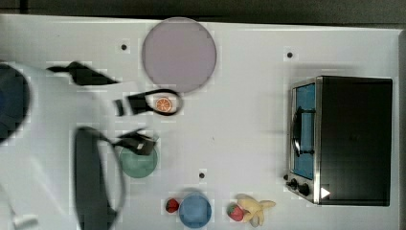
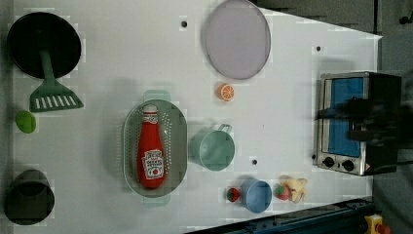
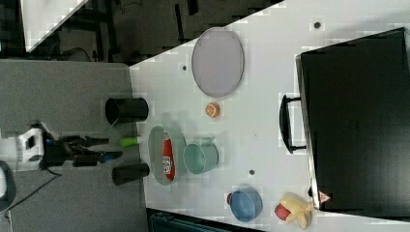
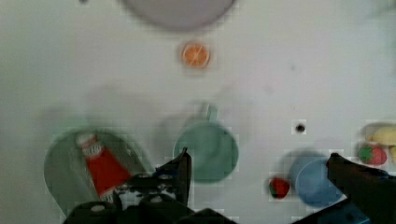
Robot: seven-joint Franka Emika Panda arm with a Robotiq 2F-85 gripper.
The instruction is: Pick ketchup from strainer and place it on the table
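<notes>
Closest to the wrist camera, the two dark fingers (image 4: 180, 175) of the gripper (image 4: 257, 170) stand wide apart with nothing between them, framing the teal cup (image 4: 207, 149) and a blue bowl (image 4: 315, 182) below. The ketchup (image 2: 150, 152) lies on its side in the strainer (image 2: 178, 146), white cap toward the left view's top, label facing up; the strainer sits on the table (image 2: 122, 58) just beside the teal cup, and the bottle is untouched, so the pick has not yet begun. In the wrist view the ketchup sits off to one side of the open fingers rather than between them, so the gripper needs to shift across before descending. The main risk is that offset: a descent from this line would likely land on the cup or its handle instead of the bottle. A second risk is the strainer's raised wall, which could catch a finger if the fingers close along the bottle's length rather than across its narrow body; the light basket might also lift or slide with the bottle. The arm appears to hang high over the table with the gripper pointing straight down, though in the top view its blurred dark shape (image 1: 139, 143) overlaps the cup and makes the exact height hard to judge.
</notes>
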